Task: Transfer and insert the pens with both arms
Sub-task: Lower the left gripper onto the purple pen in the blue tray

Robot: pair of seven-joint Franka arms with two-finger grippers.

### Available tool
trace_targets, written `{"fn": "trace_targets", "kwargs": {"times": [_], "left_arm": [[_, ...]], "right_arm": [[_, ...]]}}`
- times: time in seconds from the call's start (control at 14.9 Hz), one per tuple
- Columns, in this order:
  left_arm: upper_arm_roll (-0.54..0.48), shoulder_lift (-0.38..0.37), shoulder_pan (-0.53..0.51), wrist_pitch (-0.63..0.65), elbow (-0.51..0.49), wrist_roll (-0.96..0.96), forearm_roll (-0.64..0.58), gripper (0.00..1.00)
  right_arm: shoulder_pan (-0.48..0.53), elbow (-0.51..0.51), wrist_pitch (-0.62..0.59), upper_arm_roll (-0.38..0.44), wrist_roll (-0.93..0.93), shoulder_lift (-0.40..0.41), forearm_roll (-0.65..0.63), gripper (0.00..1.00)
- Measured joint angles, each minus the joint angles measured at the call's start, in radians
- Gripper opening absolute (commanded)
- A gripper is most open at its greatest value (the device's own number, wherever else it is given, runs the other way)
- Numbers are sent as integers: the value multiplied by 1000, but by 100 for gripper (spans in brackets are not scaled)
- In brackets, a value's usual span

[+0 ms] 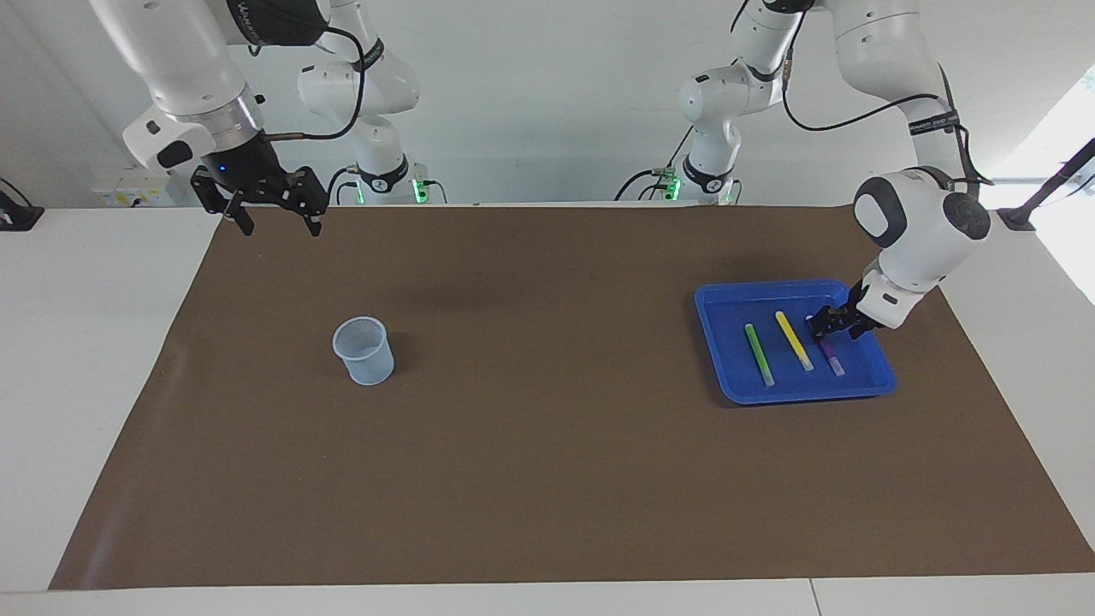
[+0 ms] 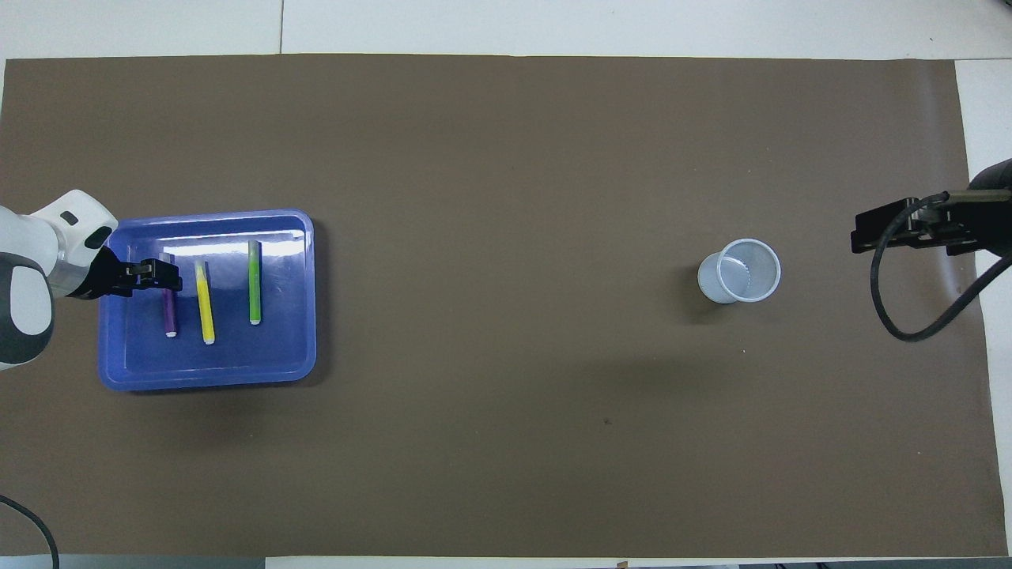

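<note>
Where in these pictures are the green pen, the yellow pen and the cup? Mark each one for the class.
green pen [image 2: 254, 282]: overhead view, middle of its barrel.
yellow pen [image 2: 205, 304]: overhead view, middle of its barrel.
cup [image 1: 366, 360]: facing view, its side wall.
</note>
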State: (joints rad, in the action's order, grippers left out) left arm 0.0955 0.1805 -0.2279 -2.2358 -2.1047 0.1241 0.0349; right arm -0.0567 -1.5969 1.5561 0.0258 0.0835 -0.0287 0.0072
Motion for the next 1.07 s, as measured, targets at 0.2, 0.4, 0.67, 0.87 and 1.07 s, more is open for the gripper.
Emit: {"fn": "trace_targets", "kwargs": {"times": [0.2, 0.4, 0.67, 0.87, 1.07], "left_arm": [[0, 32, -2, -27, 0, 0, -9, 75], [0, 41, -2, -28, 0, 0, -10, 70], [-1, 45, -3, -29, 0, -1, -11, 55], [-1, 45, -3, -29, 0, -1, -11, 54], [-2, 45, -3, -29, -7, -1, -11, 48]], "right_arm": [[0, 0, 0, 0, 0, 0, 0, 100], [0, 0, 0, 0, 0, 0, 0, 100], [0, 0, 0, 0, 0, 0, 0, 100], [0, 0, 0, 0, 0, 0, 0, 100], [0, 0, 0, 0, 0, 0, 0, 100]]}}
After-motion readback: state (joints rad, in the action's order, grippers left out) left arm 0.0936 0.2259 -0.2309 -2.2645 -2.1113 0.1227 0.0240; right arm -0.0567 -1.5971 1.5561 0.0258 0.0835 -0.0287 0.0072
